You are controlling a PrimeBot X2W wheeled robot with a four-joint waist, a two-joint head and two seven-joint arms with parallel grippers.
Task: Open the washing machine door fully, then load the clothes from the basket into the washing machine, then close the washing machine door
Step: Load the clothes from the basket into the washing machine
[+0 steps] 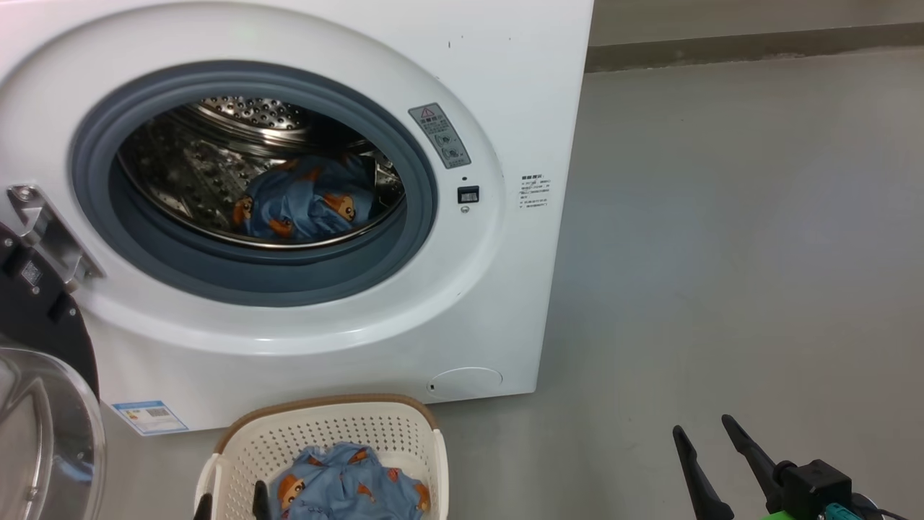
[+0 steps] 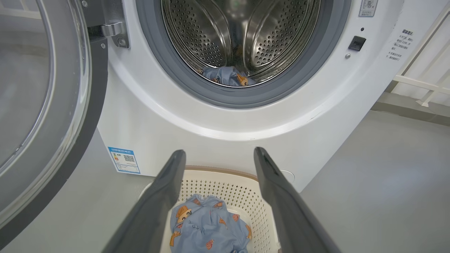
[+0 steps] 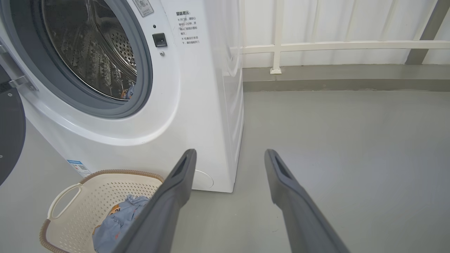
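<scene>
Dark and long, the two fingers of the left gripper (image 2: 219,151) stand wide apart and hold nothing. They hang just over the basket (image 2: 225,186). The right gripper (image 3: 230,151) is spread wide too, with nothing in it, over the bare floor (image 1: 722,253) to the right of the basket.

The basket is cream-white with lots of little holes and a brown rim. It sits on the floor right in front of the washing machine (image 1: 505,87). Inside it lie crumpled clothes (image 1: 346,484), light blue with orange-brown cartoon animals.

The washing machine is a big white box. Its door (image 1: 43,318) stands open on the left, with a black rim, bulging clear glass and a metal hinge (image 1: 43,224). A grey rubber ring (image 1: 94,144) goes round the hole. Deep in the shiny steel drum (image 1: 253,112) lies another blue piece (image 1: 307,206) with the same animals.

The floor is smooth and grey. Far back, a white railing (image 3: 277,45) stands by a pale wall.
</scene>
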